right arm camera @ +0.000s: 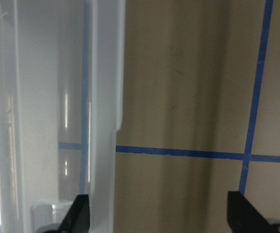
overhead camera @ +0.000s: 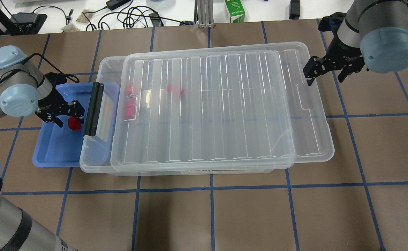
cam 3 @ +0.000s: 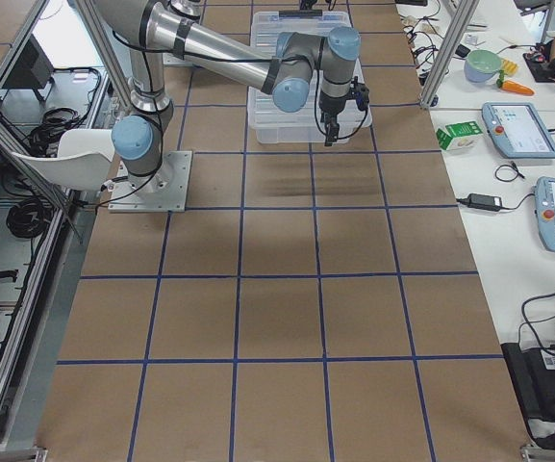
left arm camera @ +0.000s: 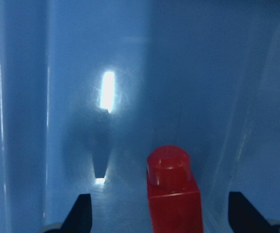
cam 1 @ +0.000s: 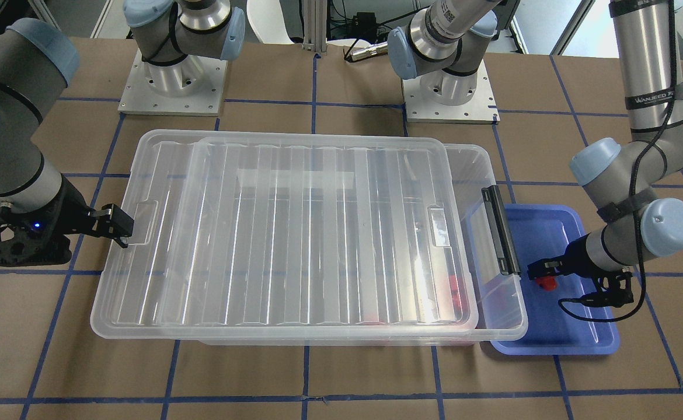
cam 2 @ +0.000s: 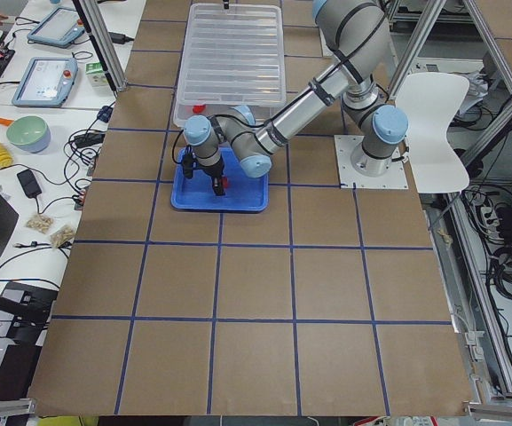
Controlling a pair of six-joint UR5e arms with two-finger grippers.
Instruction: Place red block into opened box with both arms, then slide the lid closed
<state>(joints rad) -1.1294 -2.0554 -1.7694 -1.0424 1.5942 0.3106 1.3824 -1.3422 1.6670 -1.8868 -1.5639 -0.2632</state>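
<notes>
A red block [left arm camera: 173, 189] lies on the floor of the blue tray [overhead camera: 55, 150], stub end pointing away from the wrist camera. My left gripper [overhead camera: 64, 113] hangs over it, open, with the block [overhead camera: 74, 123] between the spread fingers [left arm camera: 81, 213] and untouched. The clear box [overhead camera: 103, 68] carries its ribbed lid [overhead camera: 218, 104], shifted toward my right, so the latch end is uncovered. Three more red blocks [overhead camera: 130, 108] show inside through the plastic. My right gripper [overhead camera: 310, 71] is open at the lid's far short end, one finger [right arm camera: 79, 213] over the lid's rim.
The black bar latch [overhead camera: 93, 108] stands between the tray and the box opening. Brown paper with blue tape lines [overhead camera: 211, 188] covers the table. Cables and a green carton [overhead camera: 234, 10] lie beyond the far edge. Both arm bases [cam 1: 172, 81] sit behind the box.
</notes>
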